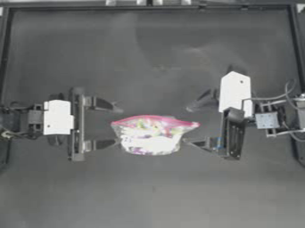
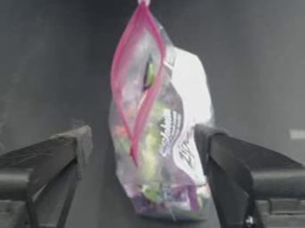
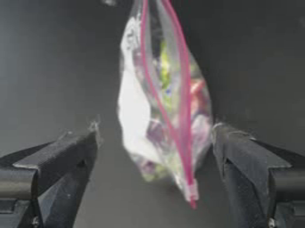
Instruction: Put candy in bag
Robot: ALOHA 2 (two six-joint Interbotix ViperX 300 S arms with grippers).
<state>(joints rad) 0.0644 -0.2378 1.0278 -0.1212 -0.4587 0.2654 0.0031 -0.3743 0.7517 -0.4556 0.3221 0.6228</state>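
The bag (image 1: 152, 135) lies in the middle of the table, clear plastic with a pink seal strip, its mouth gaping open. Colourful candies show through it. In the left wrist view a small yellow-green piece (image 2: 149, 73) sits inside the bag (image 2: 173, 133) just past the mouth; it looks like the candy, also seen as a yellow-green candy patch (image 3: 164, 67) from the right wrist. My left gripper (image 1: 114, 124) stands open just left of the bag, not touching. My right gripper (image 1: 191, 124) stands open just right of it, also apart. Nothing is held.
The dark table (image 1: 149, 53) stretches bare behind and in front of the bag. A raised frame edge (image 1: 149, 6) runs along the far side. Both arms reach in level with the bag from left and right.
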